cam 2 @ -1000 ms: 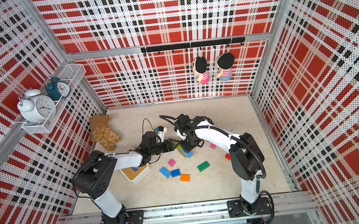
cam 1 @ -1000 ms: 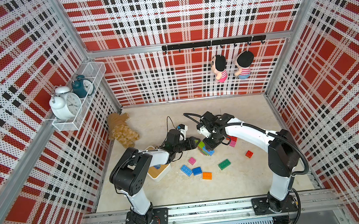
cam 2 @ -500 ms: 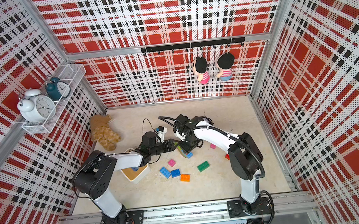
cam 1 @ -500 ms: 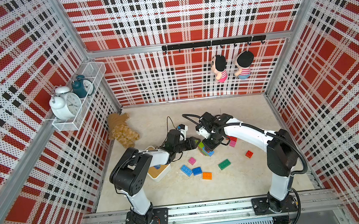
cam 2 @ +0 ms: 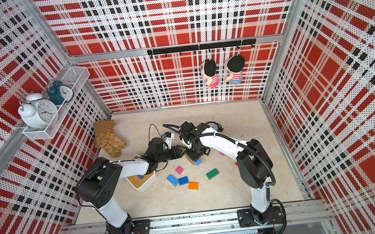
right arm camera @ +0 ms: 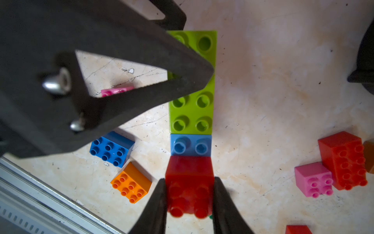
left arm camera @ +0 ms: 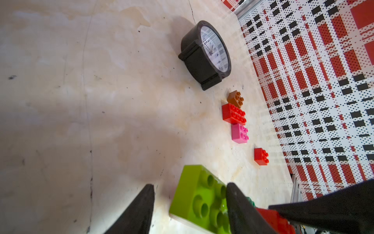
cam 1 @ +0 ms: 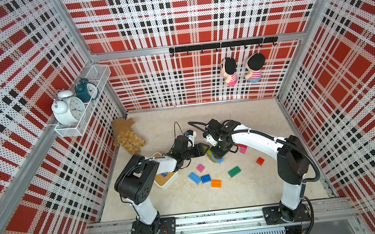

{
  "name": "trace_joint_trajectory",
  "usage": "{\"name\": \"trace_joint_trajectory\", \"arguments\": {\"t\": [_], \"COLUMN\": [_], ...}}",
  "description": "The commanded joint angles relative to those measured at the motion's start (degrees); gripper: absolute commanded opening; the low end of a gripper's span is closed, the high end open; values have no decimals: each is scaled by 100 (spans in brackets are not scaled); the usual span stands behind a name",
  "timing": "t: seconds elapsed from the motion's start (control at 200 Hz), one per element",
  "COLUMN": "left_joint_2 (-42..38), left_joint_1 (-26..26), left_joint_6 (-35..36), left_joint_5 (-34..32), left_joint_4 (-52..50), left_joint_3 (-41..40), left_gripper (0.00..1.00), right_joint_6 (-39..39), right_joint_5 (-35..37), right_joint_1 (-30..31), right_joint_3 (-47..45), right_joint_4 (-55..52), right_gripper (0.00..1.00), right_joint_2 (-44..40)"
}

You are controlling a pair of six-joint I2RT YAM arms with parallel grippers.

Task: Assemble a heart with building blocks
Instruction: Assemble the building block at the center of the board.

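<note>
Right gripper is pinching the red block at 1 end of the red-blue-lime strip, which is showing mid-table btwn both arms. Left gripper is straddling the lime block w/ jaws spread, only 1 finger touching. Risk: closing off-centre, it's likely levering the lime piece, popping the blue block joint or twisting the strip out of the right's pinch.

This is a lab's robot test booth. Plaid panels in metal frames box in a bench, with a left arm and right arm bolted to a front rail; clocks and dolls line those panels.
</note>
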Motion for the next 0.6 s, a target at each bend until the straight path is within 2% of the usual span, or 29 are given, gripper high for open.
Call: {"name": "trace_joint_trajectory", "arguments": {"t": [0.0, 0.336, 0.481, 0.511, 0.541, 0.596], "left_joint_2": [39, -5, -9, -22, -36, -62], "left_joint_1": [0, 19, 18, 11, 9, 4], "left_joint_6": [49, 58, 66, 69, 62, 70], "left_joint_5": [-76, -97, -94, -93, -85, -85], "left_joint_4": [-22, -57, -62, -57, -57, -59], "left_joint_3": [-91, -128, -127, -118, -115, -104], "left_gripper": [59, 59, 59, 59, 59, 59], "right_joint_6": [29, 33, 77, 85, 107, 121], "right_joint_5": [217, 200, 191, 170, 164, 87], "right_joint_1": [46, 47, 46, 41, 42, 41], "right_joint_3": [-255, -429, -374, -350, -317, -256], "right_joint_4": [-104, -59, 84, 131, 195, 315], "right_gripper": [0, 0, 0, 5, 15, 23], "right_joint_2": [420, 710, 553, 483, 394, 226]}}
